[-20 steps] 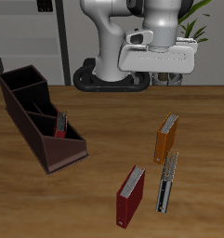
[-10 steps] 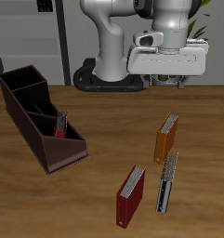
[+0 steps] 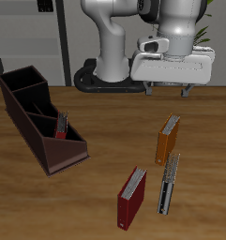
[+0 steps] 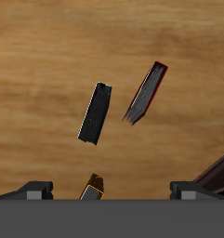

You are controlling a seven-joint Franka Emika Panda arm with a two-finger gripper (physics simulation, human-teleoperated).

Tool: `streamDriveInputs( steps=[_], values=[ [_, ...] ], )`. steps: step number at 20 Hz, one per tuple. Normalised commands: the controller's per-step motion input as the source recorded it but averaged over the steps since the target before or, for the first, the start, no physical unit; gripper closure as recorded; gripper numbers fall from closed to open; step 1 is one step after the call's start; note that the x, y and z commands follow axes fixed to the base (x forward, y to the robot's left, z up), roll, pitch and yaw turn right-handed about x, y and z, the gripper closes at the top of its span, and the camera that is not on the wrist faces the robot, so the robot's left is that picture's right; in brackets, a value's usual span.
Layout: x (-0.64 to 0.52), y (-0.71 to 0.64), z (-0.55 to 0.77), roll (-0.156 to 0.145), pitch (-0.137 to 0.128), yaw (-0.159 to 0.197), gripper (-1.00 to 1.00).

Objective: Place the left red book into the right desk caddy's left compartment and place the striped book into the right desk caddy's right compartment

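Simulated office or study: wooden table (image 3: 105, 122), shelving (image 3: 30, 37), potted plant (image 3: 201, 33).

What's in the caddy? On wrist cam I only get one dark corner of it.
Observer: A red book stands in the right desk caddy, in the end section nearest the table's front edge.
Operator: What's the orange thing at the edge of my frame?
Observer: An orange book. It sits just behind the striped book, farther from the front edge.
Operator: How high am I?
Observer: The gripper hangs high above the table, open and empty, well clear of every book.
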Motion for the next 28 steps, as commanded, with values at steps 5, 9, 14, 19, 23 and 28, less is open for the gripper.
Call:
streamDriveInputs(
  steps=[5,9,14,19,23,28],
  values=[
    [0.25,0.11,-0.16,-0.018,0.013,0.018,-1.0],
    [0.11,0.13,-0.11,0.016,0.013,-0.024,-1.0],
    [0.14,0.18,-0.12,0.021,-0.002,0.005,-1.0],
    [0.14,0.07,-0.11,0.016,-0.028,0.005,-1.0],
    [0.18,0.07,-0.21,-0.012,0.009,-0.031,-1.0],
    [0.15,0.03,-0.24,-0.009,0.024,-0.005,-1.0]
  ],
)
